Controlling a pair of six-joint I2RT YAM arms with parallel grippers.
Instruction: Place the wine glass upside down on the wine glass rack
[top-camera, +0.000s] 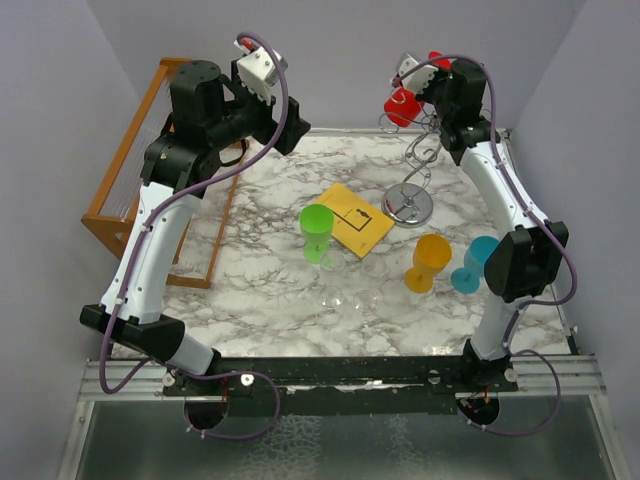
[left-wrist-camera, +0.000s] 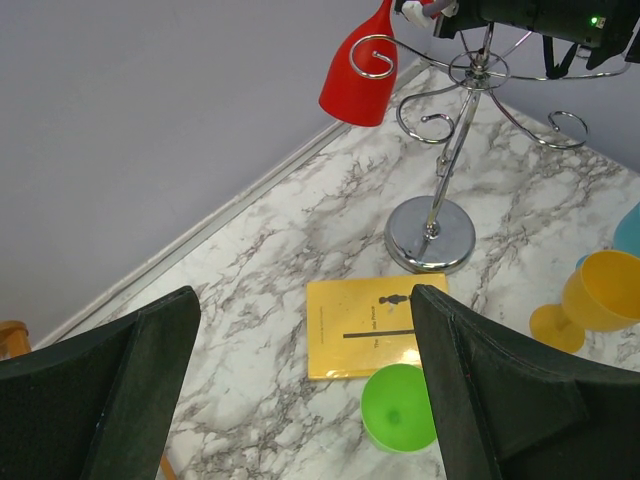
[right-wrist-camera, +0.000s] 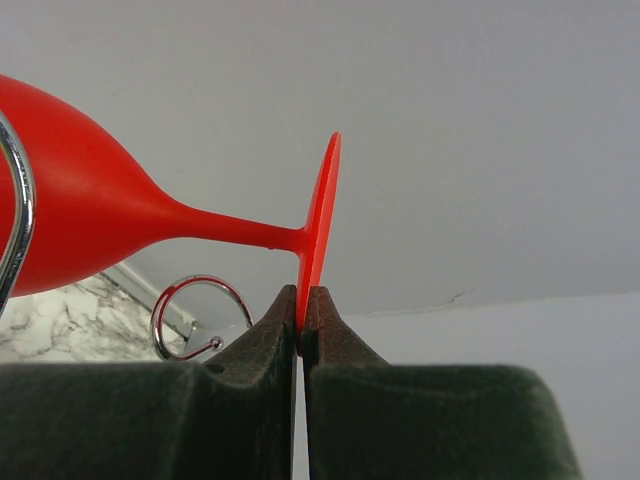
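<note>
Five wine glasses, the red glass (top-camera: 400, 105) by the top of the one silver wire rack (top-camera: 408, 205) and the green glass (top-camera: 317, 232), orange glass, blue glass and clear glass near its base; one yellow booklet (top-camera: 355, 222) beside that base; one wooden rack (top-camera: 120, 190) well to its left.

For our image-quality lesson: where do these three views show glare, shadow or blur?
Top view: even light, soft shadows, a bright glint on the base of the rack. Left wrist view: sharp throughout; the dark fingers of the left claw fill the lower corners. Right wrist view: the red glass is crisp, with a highlight streak on the rack wire at the left edge.

obstacles: green glass (top-camera: 317, 232), yellow glass (top-camera: 430, 262) near wire rack (top-camera: 409, 205) | free: near-left tabletop (top-camera: 260, 290)
</note>
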